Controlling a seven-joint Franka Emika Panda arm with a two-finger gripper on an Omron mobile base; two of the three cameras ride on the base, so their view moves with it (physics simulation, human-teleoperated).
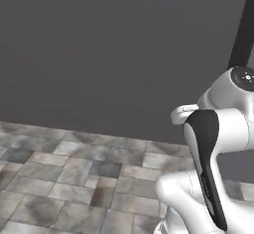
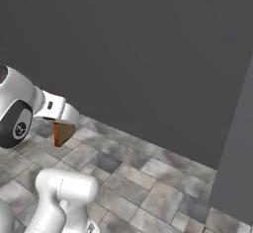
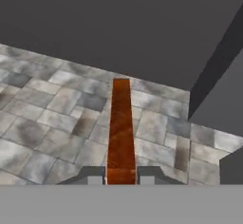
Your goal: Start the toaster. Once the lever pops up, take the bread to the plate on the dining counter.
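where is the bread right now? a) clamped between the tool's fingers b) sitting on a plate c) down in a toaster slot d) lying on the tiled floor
a: in the hand view the bread runs edge-on out from between the tool's two fingers, and the right base view shows it hanging from the tool above the tiled floor.

Grey mottled stone-tile floor (image 1: 74,178) runs up to dark wall (image 1: 114,44), w/ robot base on it.

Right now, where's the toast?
The bread is pinched edge-on in the pincer, sticking out over the stone-tiled floor. In the right base view it hangs at the left, facing the dark wall.
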